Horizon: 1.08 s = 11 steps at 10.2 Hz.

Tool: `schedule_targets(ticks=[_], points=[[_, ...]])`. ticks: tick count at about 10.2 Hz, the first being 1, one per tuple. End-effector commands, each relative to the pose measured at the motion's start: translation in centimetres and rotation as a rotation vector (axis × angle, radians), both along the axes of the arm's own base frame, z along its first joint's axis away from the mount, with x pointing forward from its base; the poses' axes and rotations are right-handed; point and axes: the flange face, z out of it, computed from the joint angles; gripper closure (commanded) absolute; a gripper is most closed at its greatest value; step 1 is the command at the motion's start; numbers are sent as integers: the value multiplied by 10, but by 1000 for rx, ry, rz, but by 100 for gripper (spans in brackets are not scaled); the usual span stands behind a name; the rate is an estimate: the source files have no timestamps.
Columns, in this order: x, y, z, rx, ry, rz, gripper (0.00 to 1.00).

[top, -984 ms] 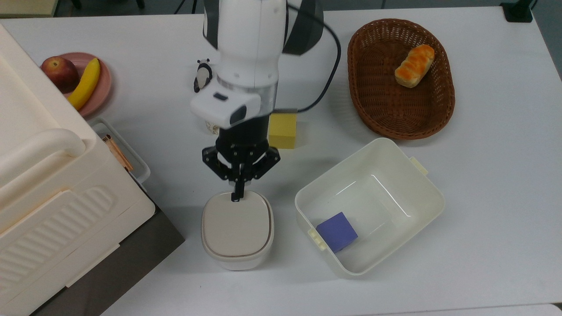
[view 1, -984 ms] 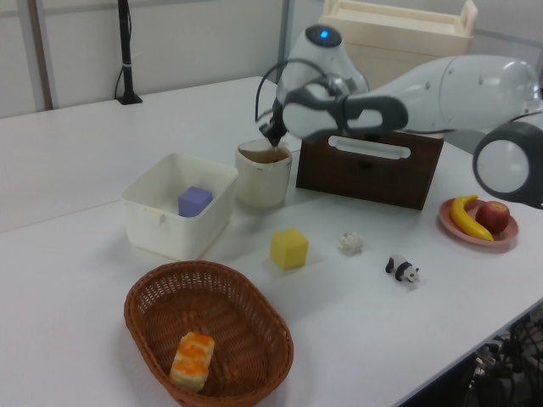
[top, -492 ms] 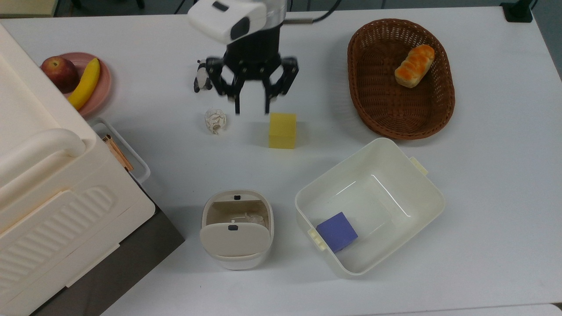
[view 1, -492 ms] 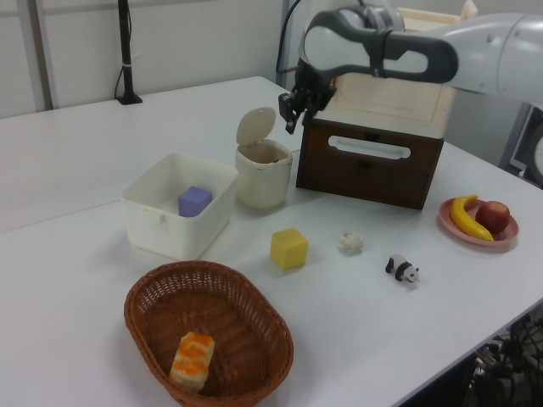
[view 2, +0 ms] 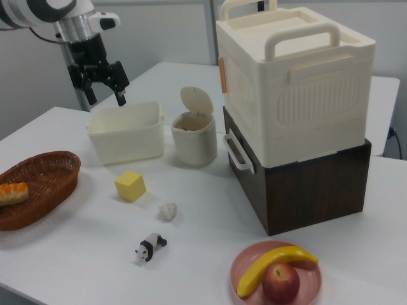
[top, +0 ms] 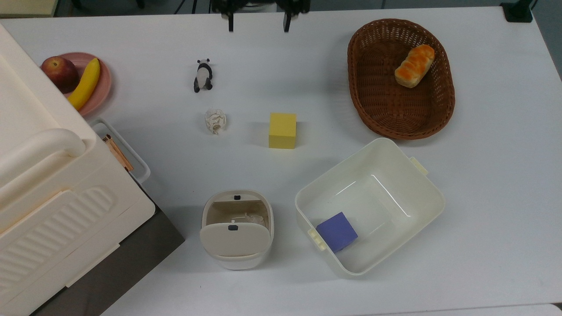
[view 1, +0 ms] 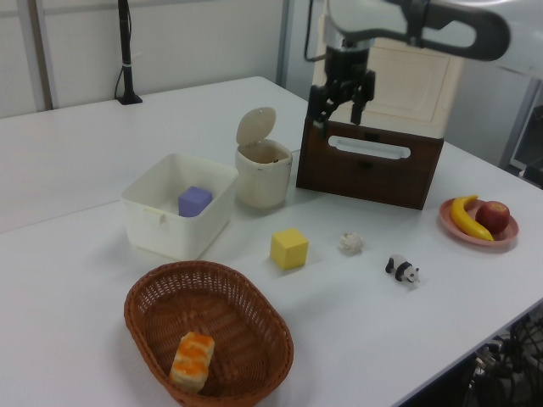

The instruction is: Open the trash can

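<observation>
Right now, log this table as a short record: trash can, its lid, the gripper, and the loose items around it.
trash can: upright on the white table, beside the white tub
lid: swung up, interior exposed
gripper: raised clear of the can, jaws open, holding nothing
tub contents: purple cube
basket: holds a bread loaf
loose on table: yellow cube, crumpled paper ball, panda figure
pink plate: banana and apple

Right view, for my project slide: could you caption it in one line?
Trash can stands with lid flipped up beside the white tub; gripper hangs raised, jaws open.
</observation>
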Motion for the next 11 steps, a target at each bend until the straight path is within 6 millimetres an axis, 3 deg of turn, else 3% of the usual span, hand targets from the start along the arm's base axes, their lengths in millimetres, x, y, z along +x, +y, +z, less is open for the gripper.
schedule_targets(ticks=[1, 11], points=[[-16, -25, 10, 73, 1, -57, 0], [-14, -27, 11, 84, -2, -132, 0]])
